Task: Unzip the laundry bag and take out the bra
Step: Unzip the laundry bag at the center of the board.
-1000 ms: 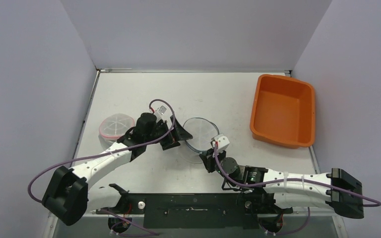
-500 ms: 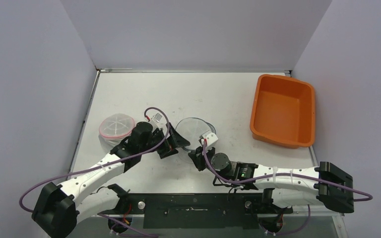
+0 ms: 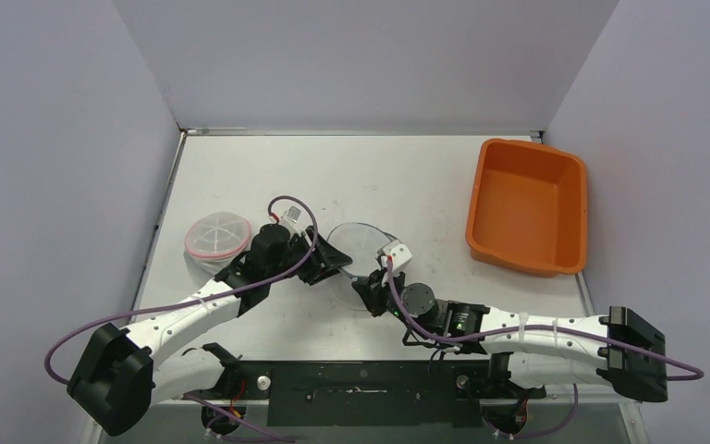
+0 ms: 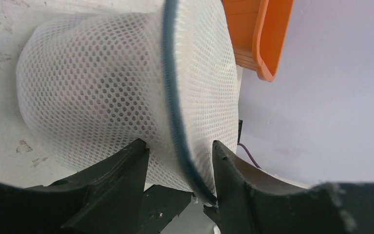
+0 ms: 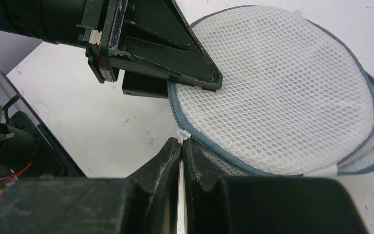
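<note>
The laundry bag (image 3: pixel 362 240) is a round white mesh pouch with a blue-grey zipper band, lying mid-table. My left gripper (image 3: pixel 331 262) is closing around its left edge. In the left wrist view the laundry bag (image 4: pixel 102 87) has its rim and zipper band between the open jaws of the left gripper (image 4: pixel 180 142). My right gripper (image 3: pixel 366 289) is at the near edge. In the right wrist view the right gripper (image 5: pixel 181 141) is shut on the white zipper pull (image 5: pixel 181 133) at the rim of the laundry bag (image 5: pixel 282 92). The bra is hidden.
An orange bin (image 3: pixel 527 205) stands at the right, also seen in the left wrist view as the orange bin (image 4: pixel 253 34). A round pink-rimmed mesh item (image 3: pixel 215 235) lies left of my left arm. Grey walls enclose the table on three sides.
The bag and both grippers shifted a little left. The left jaws, wide open before, are closing around the bag's edge. The right gripper stayed shut at the zipper pull.
</note>
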Motion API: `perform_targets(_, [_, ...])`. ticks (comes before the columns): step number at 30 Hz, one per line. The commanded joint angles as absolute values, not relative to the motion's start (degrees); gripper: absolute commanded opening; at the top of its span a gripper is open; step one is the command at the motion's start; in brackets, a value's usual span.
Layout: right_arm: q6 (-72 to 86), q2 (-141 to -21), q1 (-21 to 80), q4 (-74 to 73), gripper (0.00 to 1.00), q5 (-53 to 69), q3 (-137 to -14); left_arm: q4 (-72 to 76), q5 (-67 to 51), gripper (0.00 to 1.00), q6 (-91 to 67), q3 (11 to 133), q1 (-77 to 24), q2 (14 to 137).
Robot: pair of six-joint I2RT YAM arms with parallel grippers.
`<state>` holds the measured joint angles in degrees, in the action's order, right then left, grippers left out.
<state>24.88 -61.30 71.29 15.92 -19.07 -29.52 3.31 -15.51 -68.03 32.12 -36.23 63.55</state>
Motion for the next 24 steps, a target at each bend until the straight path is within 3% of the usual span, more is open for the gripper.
perform_targets(1, [26.0, -58.7, 71.3, 16.3, 0.05, -20.0, -30.7, 7.6, -12.9, 0.44, -68.5, 32.2, -35.7, 63.5])
perform_targets(17, [27.9, -51.8, 70.0, 8.5, 0.05, -24.7, -28.0, 8.3, -12.1, 0.02, -68.7, 30.9, -34.9, 64.3])
perform_targets(24, [29.1, -48.3, 69.4, 5.2, 0.05, -27.8, -26.4, 8.2, -12.3, 0.0, -68.8, 30.5, -34.7, 64.2])
